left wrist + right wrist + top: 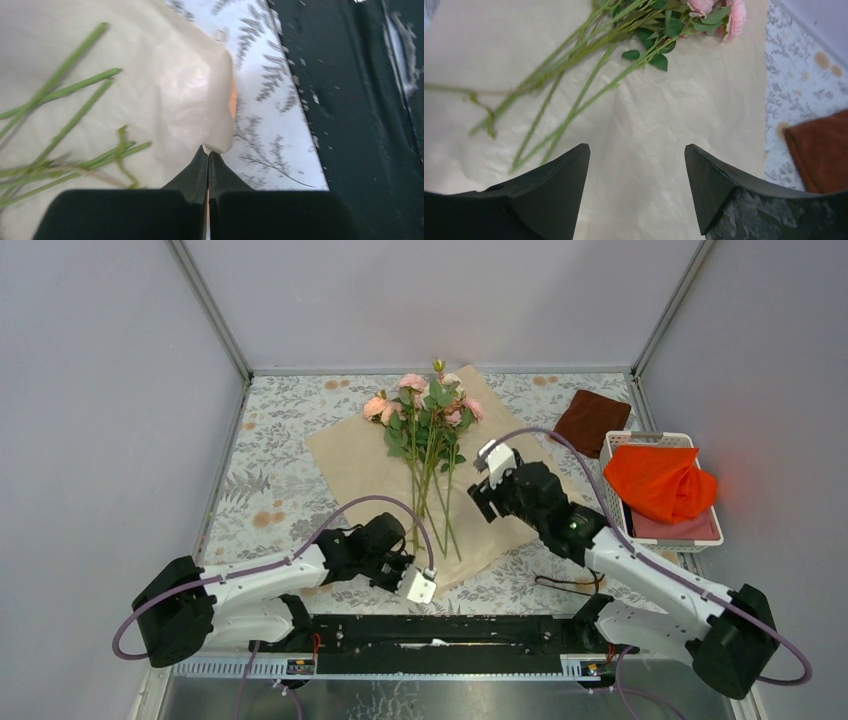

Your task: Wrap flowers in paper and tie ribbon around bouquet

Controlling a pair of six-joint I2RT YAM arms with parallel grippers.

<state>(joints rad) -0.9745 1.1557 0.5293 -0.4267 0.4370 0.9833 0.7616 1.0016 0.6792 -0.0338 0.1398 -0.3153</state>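
Flowers [430, 430]: small bunch of pink and cream roses with green leaves and long thin stems. They lie flat at upper centre of the top view, heads toward the far wall, stems fanning toward the near edge. They rest on the paper [350, 455], a large matte tan sheet, lightly creased, laid diamond-wise at mid-frame. In the left wrist view its near corner curls up and shows a peach-orange underside.

Left gripper [207, 156]: jaws fully together, pinching the tip of that curled corner at lower centre, with the stem ends just to its left. Right gripper [636, 150]: jaws spread wide, nothing between them, over bare paper right of the stems; blooms sit at the top of its view.

Ribbon [560, 586]: thin dark string on the table by the right arm, lower right, off the paper.

Table cover [280, 480]: pale with a grey leaf print and brownish spots. Dark brown cloth [590, 415] lies folded at upper right. White basket [612, 455] at right holds a bright orange cloth [660, 482]. Plain grey walls; black rail [440, 635] along the bottom.
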